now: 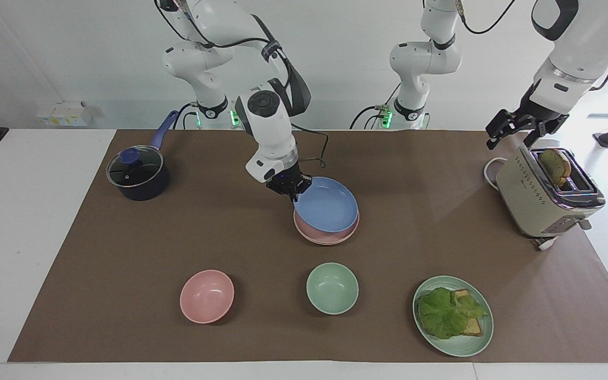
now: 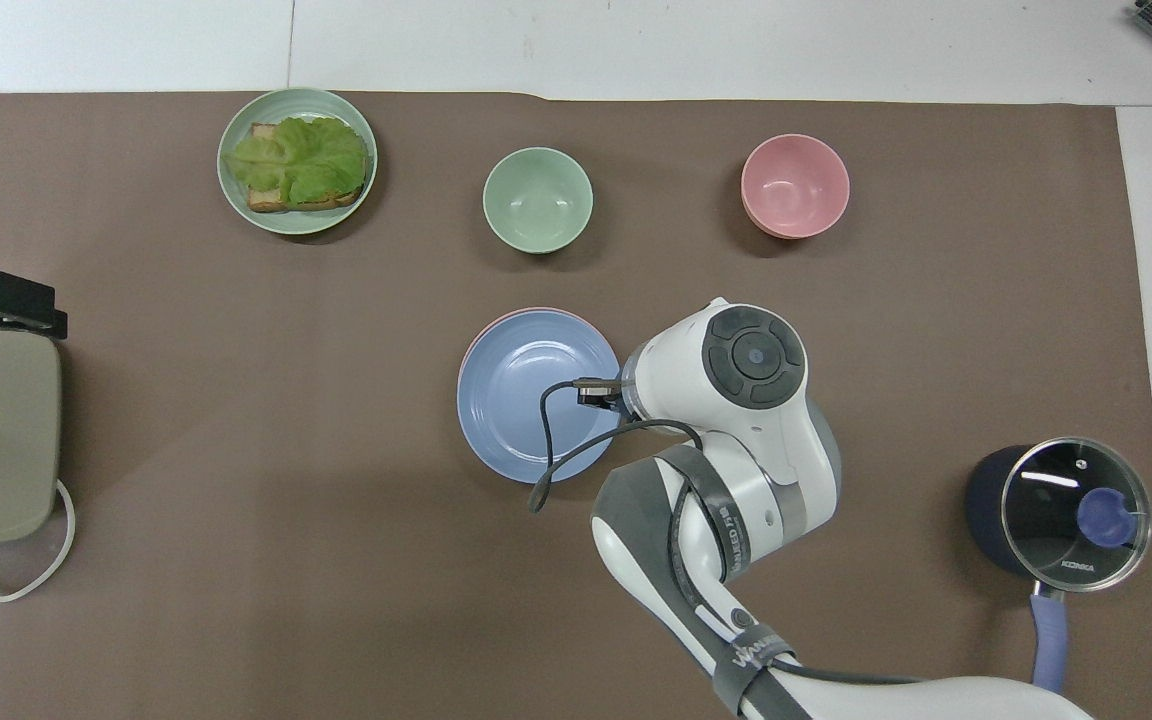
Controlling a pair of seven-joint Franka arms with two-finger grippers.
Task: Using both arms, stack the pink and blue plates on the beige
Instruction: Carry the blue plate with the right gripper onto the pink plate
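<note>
Green bowl (image 1: 332,288) near pink plate (image 1: 330,236)

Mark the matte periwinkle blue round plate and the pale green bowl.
matte periwinkle blue round plate (image 1: 327,208), facing view, centre of its well.
pale green bowl (image 2: 537,199), overhead view, inside bottom.

1. 3 plates are showing: 1 blue plate (image 1: 327,210), 1 pink plate (image 1: 326,235), 1 green plate (image 1: 461,345).
2. 2 bowls are sitting out: 1 pink bowl (image 1: 207,296), 1 green bowl (image 1: 332,288).
3. 1 lidded pot (image 1: 137,174) is standing.
4. 1 toaster (image 1: 545,197) is standing.
5. 2 grippers are showing: left gripper (image 1: 515,128), right gripper (image 1: 294,196).
</note>
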